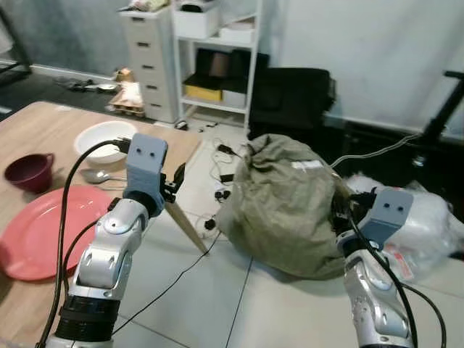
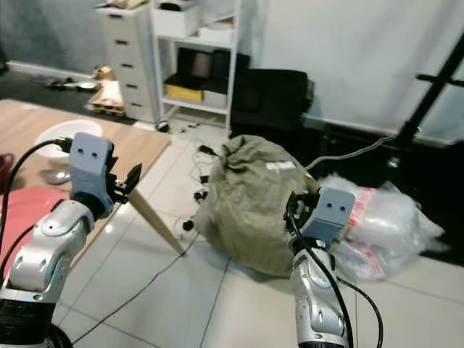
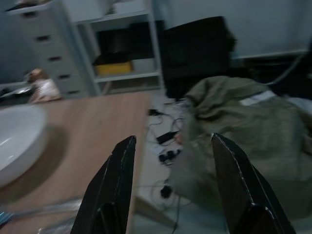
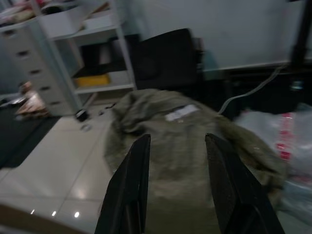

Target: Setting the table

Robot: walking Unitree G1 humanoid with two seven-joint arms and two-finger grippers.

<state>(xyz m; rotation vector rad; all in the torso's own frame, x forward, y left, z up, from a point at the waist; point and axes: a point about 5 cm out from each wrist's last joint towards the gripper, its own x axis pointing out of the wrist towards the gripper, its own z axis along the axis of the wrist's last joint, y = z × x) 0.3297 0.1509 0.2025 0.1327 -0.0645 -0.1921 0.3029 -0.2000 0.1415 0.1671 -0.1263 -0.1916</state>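
1. Left wrist view shows my left tool (image 3: 168, 185) released, its two black fingers (image 3: 109, 190) spread wide with nothing between them, raised over the near edge of the wooden bench (image 1: 51, 130).
2. Just beyond those fingers, on the bench, sits the white bowl (image 1: 105, 140), and beside it lies a spoon (image 1: 94, 175), seen only blurred in the wrist picture.
3. Further along the bench, toward my left, stand the dark red cup (image 1: 29, 172) and the pink plate (image 1: 51, 228); the plate lies nearest to me, the cup behind it, the bowl behind both, none touching.
4. My right tool (image 4: 178, 180) is also released, fingers (image 4: 129, 185) apart and holding nothing, held out over the tiled floor (image 1: 239, 312) well away from the bench.
5. Ahead of the right tool lies a large olive-green sack (image 1: 286, 203) on the floor, with clear plastic bags (image 1: 428, 225) just beside it on my right.
6. Black cables (image 1: 221, 170) trail across the tiles between the bench leg (image 1: 187, 228) and the sack.
7. Against the far wall stand a white shelf unit (image 1: 217, 58) holding boxes, a white drawer cabinet (image 1: 148, 58) beside it, and a black case (image 1: 290, 98).
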